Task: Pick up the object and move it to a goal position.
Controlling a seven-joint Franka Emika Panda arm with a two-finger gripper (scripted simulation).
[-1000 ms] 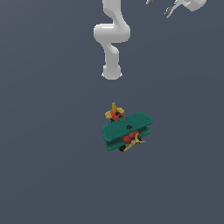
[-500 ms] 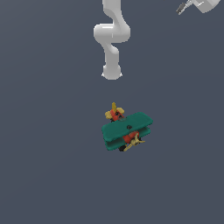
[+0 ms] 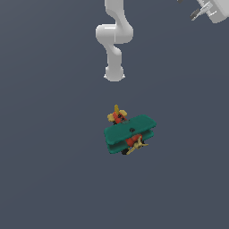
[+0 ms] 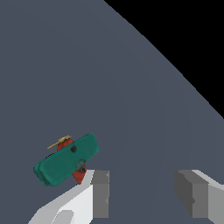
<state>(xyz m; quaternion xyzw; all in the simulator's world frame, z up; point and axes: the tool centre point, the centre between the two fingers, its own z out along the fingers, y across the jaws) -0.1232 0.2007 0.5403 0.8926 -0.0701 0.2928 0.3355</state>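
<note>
The toy biplane (image 3: pixel 130 134) lies on the grey floor in the exterior view, below the arm's base, with teal wings, red body, tan propeller and tail. My gripper (image 3: pixel 199 11) is high at the exterior view's upper right, far from the biplane, partly cut by the frame edge. In the wrist view the biplane (image 4: pixel 65 160) shows some way off beyond my fingers (image 4: pixel 100 192). My gripper (image 4: pixel 142 194) is open and empty, with a wide gap between the two pads.
The white arm base (image 3: pixel 114 74) stands on the floor just beyond the biplane in the exterior view. The grey floor (image 3: pixel 53 170) spreads around it. The wrist view shows the floor's edge against black (image 4: pixel 183 39).
My gripper has moved toward the exterior view's right along the top edge. The biplane has not moved.
</note>
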